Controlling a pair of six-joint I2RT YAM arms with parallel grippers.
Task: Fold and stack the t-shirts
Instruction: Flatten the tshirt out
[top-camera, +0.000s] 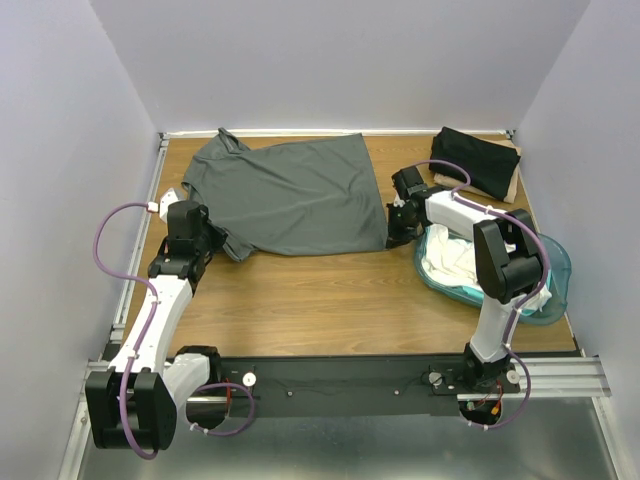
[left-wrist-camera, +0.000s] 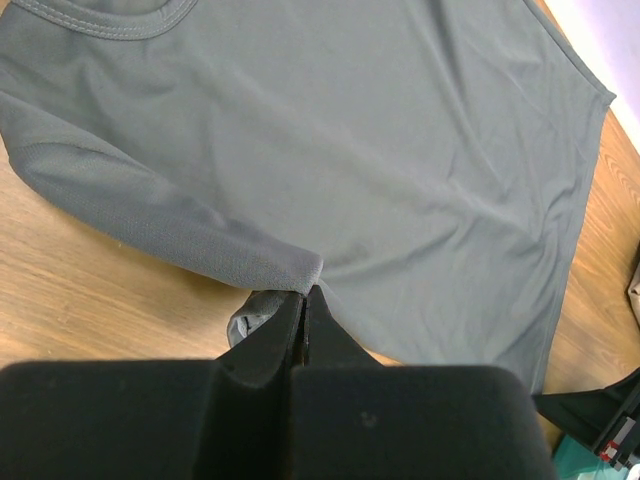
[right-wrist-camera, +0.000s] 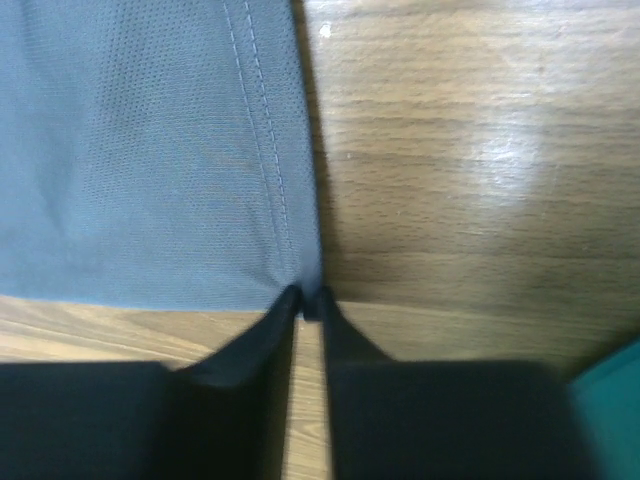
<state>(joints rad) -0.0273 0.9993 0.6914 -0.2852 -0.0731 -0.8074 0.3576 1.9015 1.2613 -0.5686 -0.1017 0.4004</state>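
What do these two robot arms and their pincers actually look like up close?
The left arm and right arm have white tubular links between chunky black joint blocks, each with a purple cable looping alongside. The left pincer and right pincer are each two matte black fingers tapering to narrow tips.

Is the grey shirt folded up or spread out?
Spread out. The grey shirt lies open on the table, with its collar, a sleeve and the bottom hem all showing, not doubled over.

Left arm: stretched forward, wrist raised. Left gripper: fingers pressed together on dark grey t-shirt sleeve. Right arm: elbow raised, reaching leftward. Right gripper: fingers pinching hem corner.
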